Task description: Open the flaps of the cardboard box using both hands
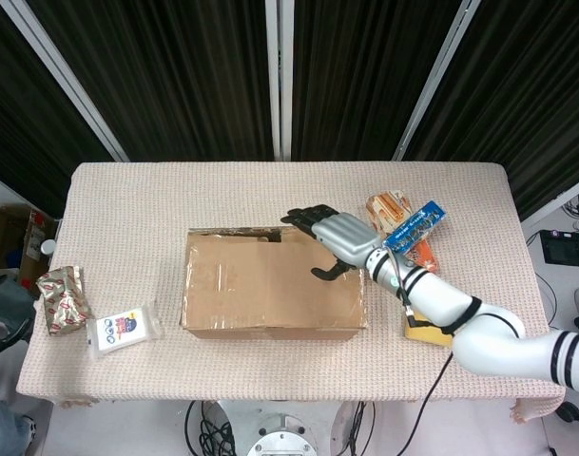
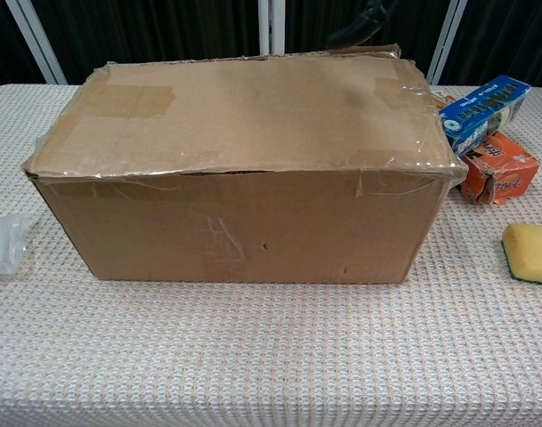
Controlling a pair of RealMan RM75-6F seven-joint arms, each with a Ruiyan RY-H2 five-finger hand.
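The brown cardboard box (image 1: 270, 283) (image 2: 244, 160) sits in the middle of the table with its taped top flaps lying flat. My right hand (image 1: 329, 236) hovers over the box's far right corner, fingers spread and pointing left along the back edge, holding nothing. In the chest view only a dark fingertip (image 2: 359, 22) shows above the box's rear edge. My left hand just shows at the head view's left edge.
Right of the box lie a blue carton (image 1: 410, 229) (image 2: 482, 108) on orange packets (image 1: 420, 258) (image 2: 499, 169) and a yellow sponge (image 2: 529, 252). At the table's left edge are a crumpled foil pack (image 1: 63, 298) and a clear packet (image 1: 125, 329).
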